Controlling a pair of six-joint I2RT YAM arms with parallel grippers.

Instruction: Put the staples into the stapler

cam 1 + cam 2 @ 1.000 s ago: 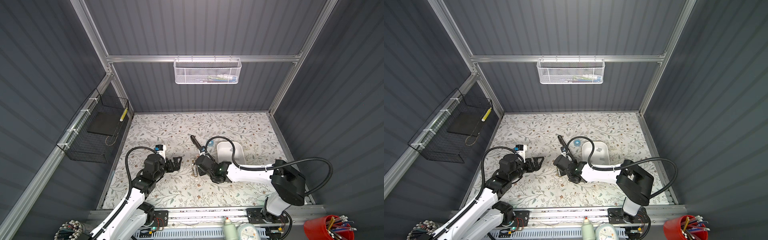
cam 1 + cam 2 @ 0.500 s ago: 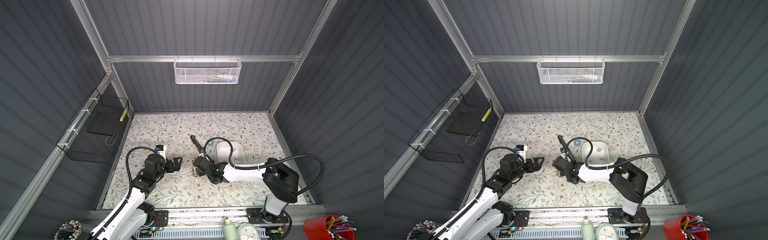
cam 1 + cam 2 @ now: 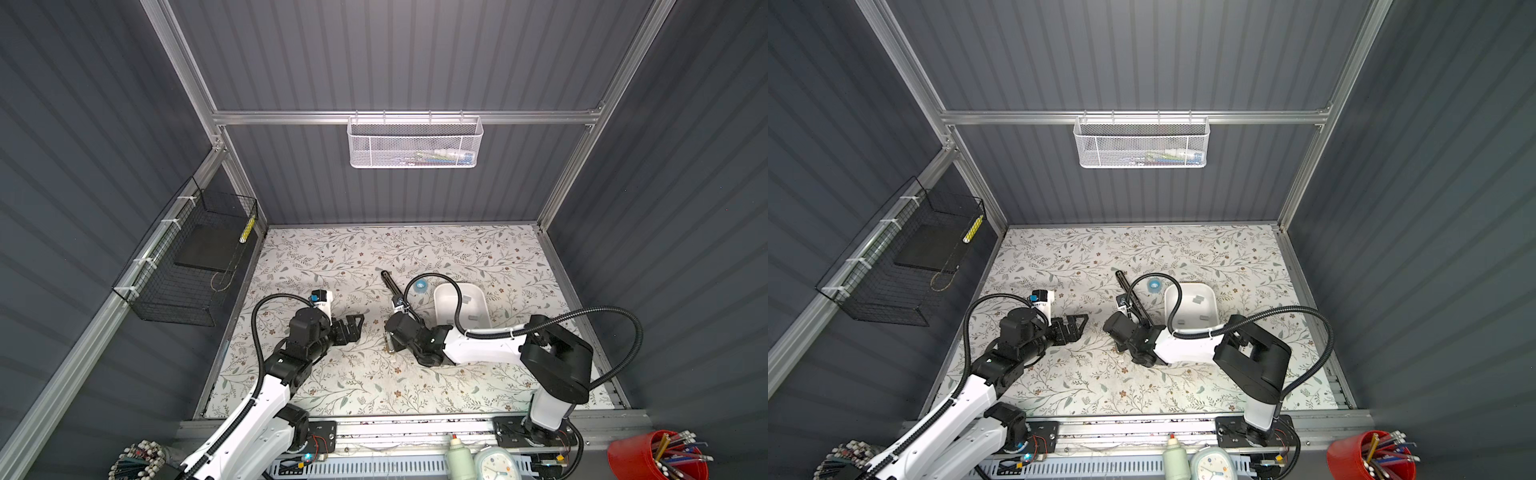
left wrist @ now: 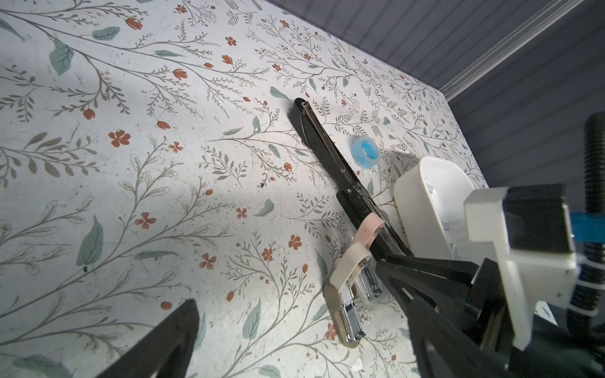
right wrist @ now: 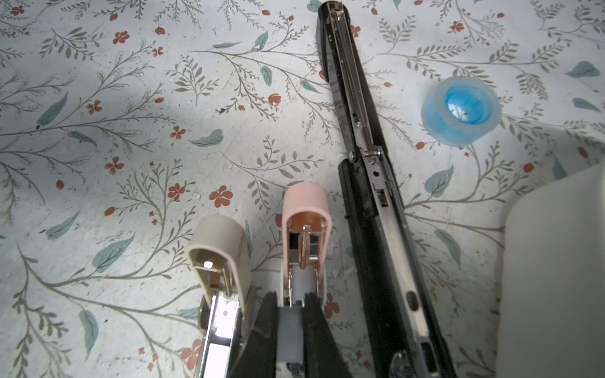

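Observation:
Three staplers lie opened flat, side by side. They are a long black stapler, a small pink stapler and a small beige stapler. My right gripper is shut on a grey strip of staples, held over the near end of the pink stapler's channel. I cannot tell whether the strip is seated. More staples lie in the white tray. My left gripper stands open and empty, left of the staplers.
A blue tape roll sits between the black stapler and the tray. The right arm's cable loops over them. A black wire basket hangs on the left wall and a white mesh basket on the back wall.
The right arm has swung and carried its gripper slightly left over the small staplers. The left arm has not moved.

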